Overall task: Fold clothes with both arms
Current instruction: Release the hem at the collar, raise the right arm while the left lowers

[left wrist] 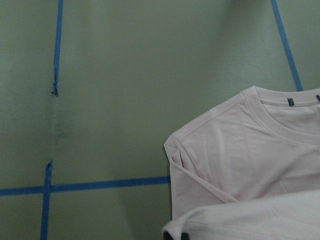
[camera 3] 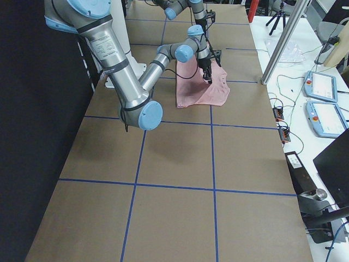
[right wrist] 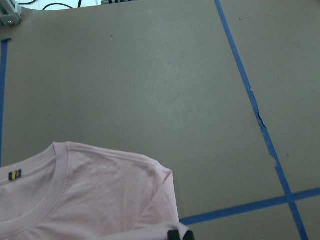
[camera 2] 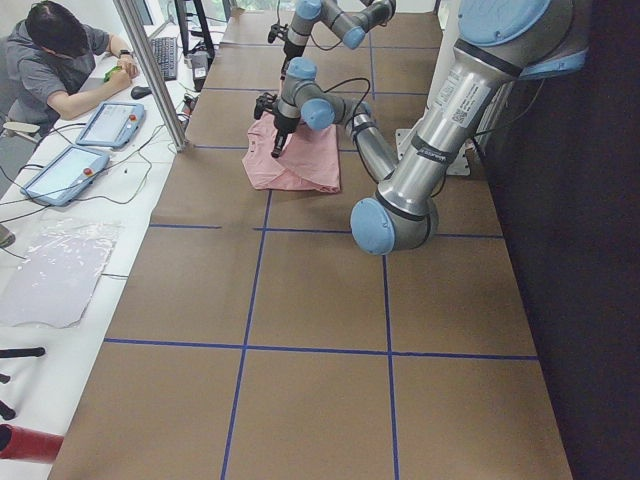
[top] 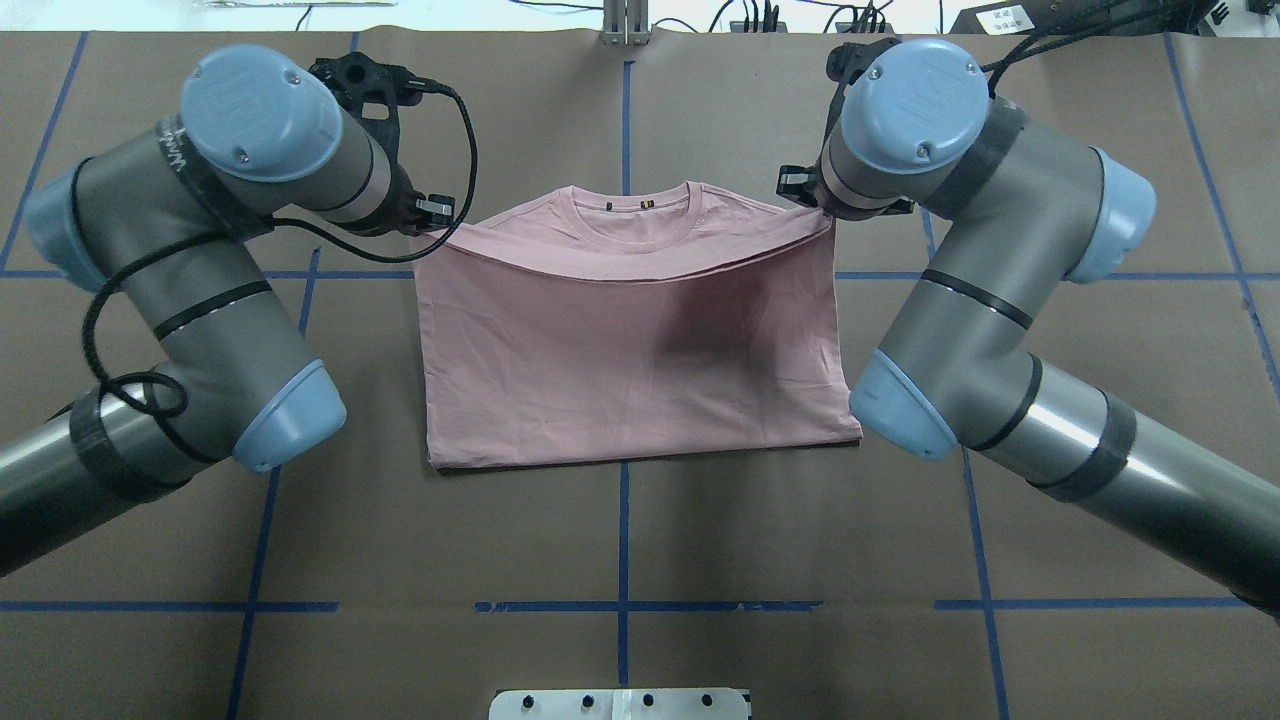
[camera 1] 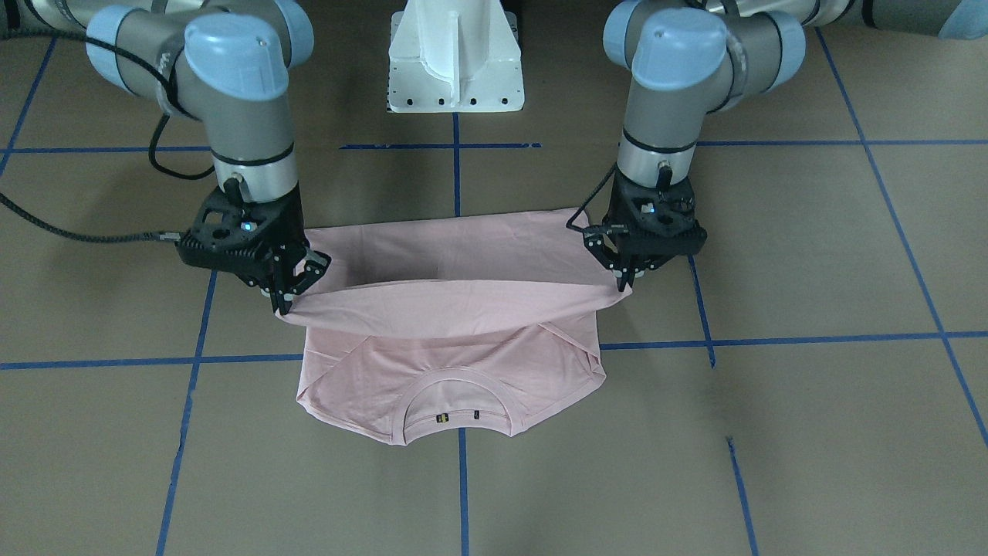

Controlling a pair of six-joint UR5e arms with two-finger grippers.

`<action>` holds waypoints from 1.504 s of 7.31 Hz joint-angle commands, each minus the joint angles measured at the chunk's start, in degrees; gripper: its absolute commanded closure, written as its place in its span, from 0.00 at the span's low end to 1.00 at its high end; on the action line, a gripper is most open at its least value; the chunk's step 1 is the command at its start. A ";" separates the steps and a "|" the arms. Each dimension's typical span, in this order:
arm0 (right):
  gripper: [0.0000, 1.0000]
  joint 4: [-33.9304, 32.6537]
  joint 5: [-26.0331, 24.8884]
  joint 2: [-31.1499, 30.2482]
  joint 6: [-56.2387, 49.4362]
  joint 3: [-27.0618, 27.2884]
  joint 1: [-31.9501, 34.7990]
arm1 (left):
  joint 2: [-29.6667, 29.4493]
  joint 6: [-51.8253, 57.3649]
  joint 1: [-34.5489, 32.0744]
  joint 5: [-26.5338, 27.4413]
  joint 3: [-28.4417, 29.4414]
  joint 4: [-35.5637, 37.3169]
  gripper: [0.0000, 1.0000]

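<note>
At the centre of the overhead view, found the pale pink T-shirt (top: 620, 370) lying plain side up on the brown counter (top: 620, 540), doubled over itself, with the fold toward the bottom of the frame and the ribbed collar (top: 632, 215) toward the top. Noted its long axis running left to right across the frame, from one tool to the other. In the front-facing view, saw the left tool (camera 1: 622, 283), at the right of the frame, pinched shut on one corner of the upper layer, and the right tool (camera 1: 285, 301), at the left of the frame, clamped likewise on the other corner. Saw the held edge (camera 1: 455, 287) raised off the counter, stretched between both tools and sagging slightly at the middle. Placed the collar just beyond that edge, toward the bottom of the front-facing frame, about midway between the tools and no nearer to either. Judged the coming move as carrying the edge a little farther toward the collar and lowering both corners together, so as to keep it parallel to the long axis.
</note>
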 commanded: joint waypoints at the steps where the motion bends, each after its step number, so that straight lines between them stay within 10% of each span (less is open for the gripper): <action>1: 1.00 13.24 0.15 2.21 -2.55 -15.11 2.07 | -3.32 1.41 -1.04 0.19 14.73 -12.20 1.00; 3: 0.00 16.42 -0.37 4.23 -3.27 -22.08 2.08 | -3.77 5.78 -1.39 0.28 18.48 -14.89 0.01; 6: 0.00 16.80 6.34 4.06 -10.36 -21.32 4.70 | -2.37 10.99 -3.15 -0.25 15.08 -15.51 0.00; 11: 0.00 16.18 8.24 0.28 -11.80 -12.79 5.41 | 16.69 -6.62 8.85 -3.07 -8.05 -16.83 0.07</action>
